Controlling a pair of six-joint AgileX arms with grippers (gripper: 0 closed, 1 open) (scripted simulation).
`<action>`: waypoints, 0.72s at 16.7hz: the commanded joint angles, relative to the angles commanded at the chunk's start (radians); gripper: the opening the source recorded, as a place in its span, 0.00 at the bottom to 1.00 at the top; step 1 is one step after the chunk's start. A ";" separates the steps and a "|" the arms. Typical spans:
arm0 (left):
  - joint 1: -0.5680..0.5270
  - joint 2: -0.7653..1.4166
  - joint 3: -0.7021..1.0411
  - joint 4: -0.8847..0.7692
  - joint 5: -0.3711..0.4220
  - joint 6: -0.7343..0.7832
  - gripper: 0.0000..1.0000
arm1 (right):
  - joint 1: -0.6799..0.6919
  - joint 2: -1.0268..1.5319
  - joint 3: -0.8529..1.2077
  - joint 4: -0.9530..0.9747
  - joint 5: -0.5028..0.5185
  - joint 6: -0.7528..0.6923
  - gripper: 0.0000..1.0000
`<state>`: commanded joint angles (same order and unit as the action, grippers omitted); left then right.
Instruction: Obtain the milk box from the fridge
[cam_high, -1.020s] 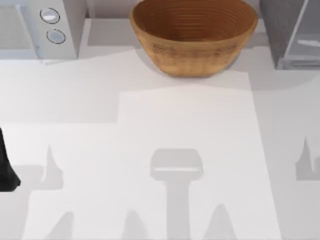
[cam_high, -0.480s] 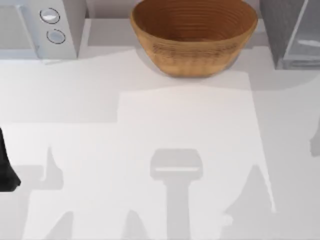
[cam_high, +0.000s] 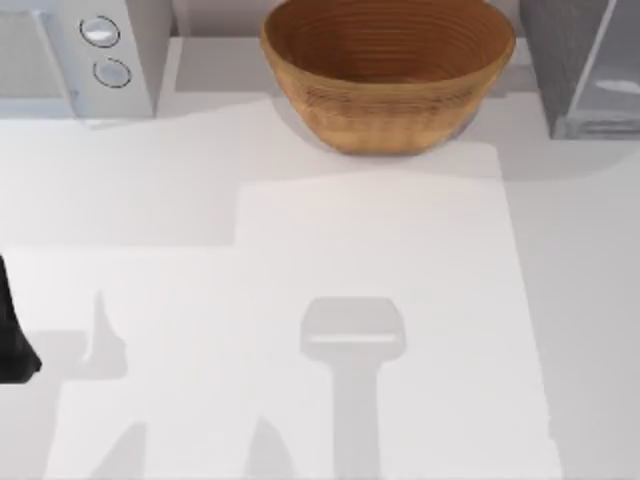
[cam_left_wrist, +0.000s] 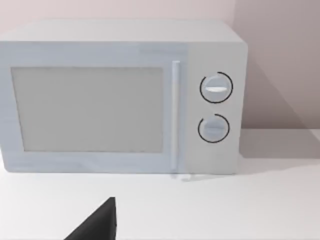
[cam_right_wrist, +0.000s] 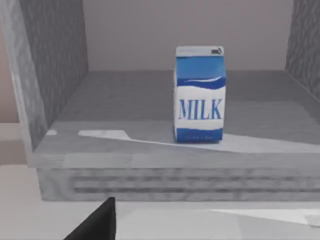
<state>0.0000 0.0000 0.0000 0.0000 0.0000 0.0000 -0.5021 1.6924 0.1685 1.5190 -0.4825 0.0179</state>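
Milk box upright in open fridge, not yet reached

Milk box (cam_right_wrist: 199, 94) stands alone on the fridge (cam_right_wrist: 150, 145) floor, door open, so you get a straight approach. Right gripper faces it from outside; left arm (cam_high: 12, 335) parked at the worktop (cam_high: 300, 250) left edge. Cannot tell either gripper's opening.

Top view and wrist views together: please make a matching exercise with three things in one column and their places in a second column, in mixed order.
Things:
1. blue and white milk box
2. woven brown basket
3. light grey box with two round knobs

Places:
A. table's far left corner
B. upright on the dark grey fridge floor
C. far edge, middle

Pairs: 1-B, 2-C, 3-A
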 joint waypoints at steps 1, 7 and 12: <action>0.000 0.000 0.000 0.000 0.000 0.000 1.00 | -0.012 0.040 0.006 0.040 -0.012 0.000 1.00; 0.000 0.000 0.000 0.000 0.000 0.000 1.00 | -0.031 0.101 0.016 0.099 -0.032 0.000 1.00; 0.000 0.000 0.000 0.000 0.000 0.000 1.00 | -0.004 0.158 0.083 0.081 0.000 -0.002 1.00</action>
<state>0.0000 0.0000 0.0000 0.0000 0.0000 0.0000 -0.5066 1.8501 0.2510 1.5997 -0.4820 0.0160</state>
